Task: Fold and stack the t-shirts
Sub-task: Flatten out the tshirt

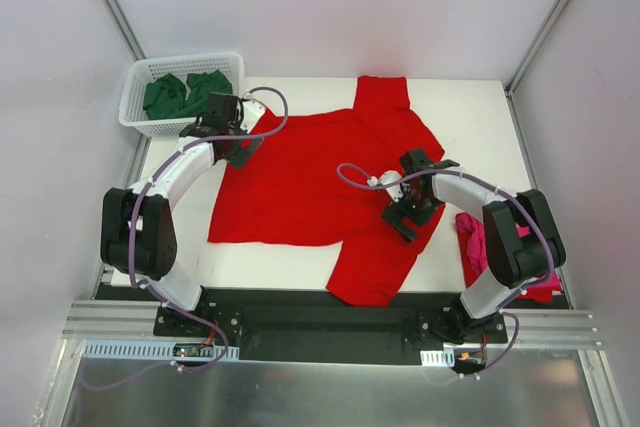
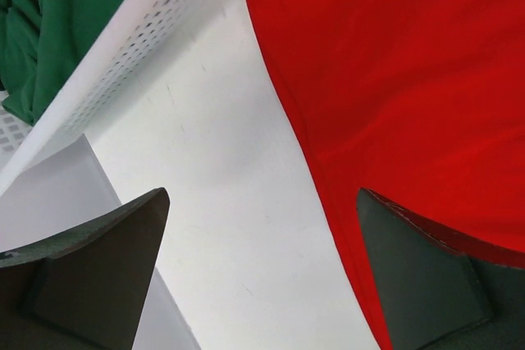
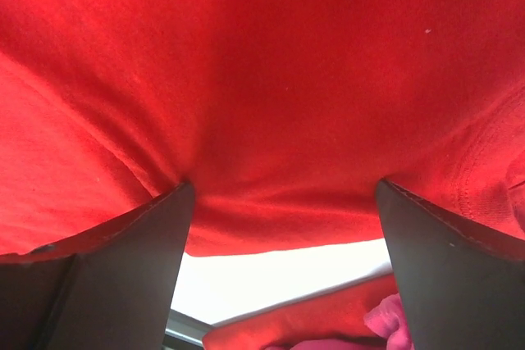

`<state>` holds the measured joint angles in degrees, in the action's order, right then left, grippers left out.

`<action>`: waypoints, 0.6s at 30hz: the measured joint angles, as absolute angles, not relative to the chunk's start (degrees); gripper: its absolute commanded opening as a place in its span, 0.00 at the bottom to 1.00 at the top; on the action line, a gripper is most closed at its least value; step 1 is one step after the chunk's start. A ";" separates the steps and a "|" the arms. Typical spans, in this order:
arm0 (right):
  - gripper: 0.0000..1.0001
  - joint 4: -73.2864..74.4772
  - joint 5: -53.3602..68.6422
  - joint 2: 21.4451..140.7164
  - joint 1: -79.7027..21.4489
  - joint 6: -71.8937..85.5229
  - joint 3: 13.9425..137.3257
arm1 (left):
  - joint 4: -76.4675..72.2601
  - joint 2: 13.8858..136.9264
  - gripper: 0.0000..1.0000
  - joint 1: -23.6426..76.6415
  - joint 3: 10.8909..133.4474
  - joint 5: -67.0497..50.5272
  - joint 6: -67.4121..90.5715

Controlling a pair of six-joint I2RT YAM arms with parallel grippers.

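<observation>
Desk [image 1: 290,255]: white; red t-shirt [image 1: 310,177] lay spread flat mid-desk.
Room: pale walls [image 1: 300,7] around.
Basket [image 1: 133,107]: far-left corner, held green t-shirts [image 1: 185,92].
Pink t-shirt [image 1: 470,242]: bunched, right edge.
My left end effector [image 1: 242,150]: was wide open, empty, at red t-shirt's edge.
My right end effector [image 1: 403,222]: same, over red cloth.

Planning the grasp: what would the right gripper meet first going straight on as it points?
The red t-shirt, which fills the view ahead of the open right gripper; probably close, depth unclear.

red t-shirt [image 1: 300,187]: matt cloth | basket [image 1: 133,107]: white plastic lattice | table [image 1: 470,117]: smooth white
</observation>
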<state>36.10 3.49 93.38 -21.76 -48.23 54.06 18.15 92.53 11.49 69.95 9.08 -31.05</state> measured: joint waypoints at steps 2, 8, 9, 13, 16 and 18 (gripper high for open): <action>0.96 36.14 2.85 93.03 -21.63 -48.10 54.06 | 18.15 92.33 0.99 11.70 69.43 9.08 -31.05; 0.96 34.54 -0.80 89.19 -20.16 -47.81 55.29 | 18.28 92.75 0.99 14.04 68.18 9.23 -30.94; 0.96 34.20 -1.28 88.62 -19.86 -47.77 56.23 | 18.22 93.08 0.98 14.87 68.20 9.41 -30.92; 0.96 32.58 -2.68 87.88 -18.00 -47.57 63.96 | 18.46 96.51 0.98 18.06 69.91 9.93 -30.94; 0.96 29.95 -3.90 88.60 -16.64 -47.86 68.97 | 18.63 101.84 0.98 19.25 74.89 10.37 -30.94; 0.96 28.42 -4.34 91.33 -15.53 -48.01 72.58 | 18.39 105.58 0.98 19.29 78.56 10.98 -30.96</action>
<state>28.42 -4.34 91.33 -15.53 -48.01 72.58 18.39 105.58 19.29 78.56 10.98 -30.96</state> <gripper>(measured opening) 0.963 0.982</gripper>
